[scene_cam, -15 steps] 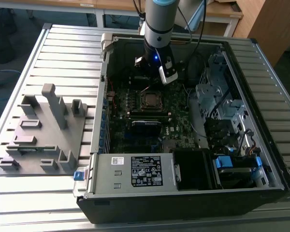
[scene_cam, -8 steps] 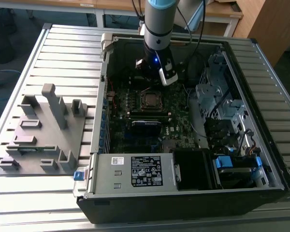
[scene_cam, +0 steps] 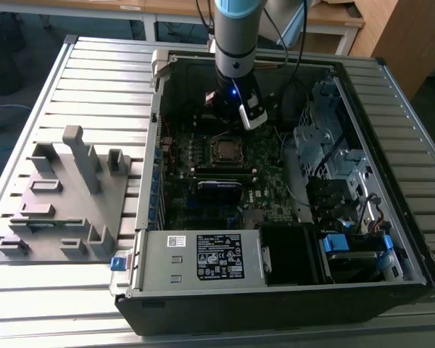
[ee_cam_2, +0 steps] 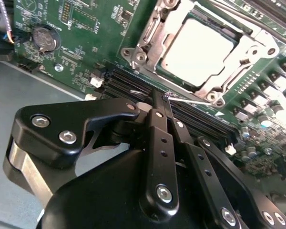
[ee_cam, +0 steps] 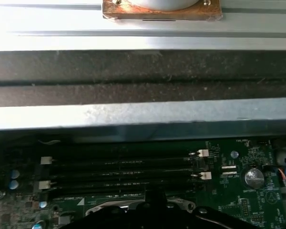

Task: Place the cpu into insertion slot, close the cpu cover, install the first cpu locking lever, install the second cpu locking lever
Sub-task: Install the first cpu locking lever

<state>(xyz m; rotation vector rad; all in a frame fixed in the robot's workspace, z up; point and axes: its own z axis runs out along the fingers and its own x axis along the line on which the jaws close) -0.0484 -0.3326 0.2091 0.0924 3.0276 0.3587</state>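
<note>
The insertion slot (scene_cam: 225,150) sits mid-board inside the open computer case. In the second wrist view the cpu (ee_cam_2: 198,50) lies in it as a bright silvery square, and the cpu cover (ee_cam_2: 150,33) lies flat around it. A thin wire locking lever (ee_cam_2: 193,100) runs along the socket's near edge. Its hooked end meets the tips of my gripper (ee_cam_2: 161,98), whose black fingers are shut together with no gap. In the exterior view the gripper (scene_cam: 241,114) hangs just behind the socket.
Black memory slots (ee_cam_2: 128,81) run between gripper and socket, with a coin battery (ee_cam_2: 44,38) further off. A power supply (scene_cam: 203,257) fills the case front and drive cages (scene_cam: 333,167) the exterior view's right. A grey fixture plate (scene_cam: 61,196) lies outside on the left.
</note>
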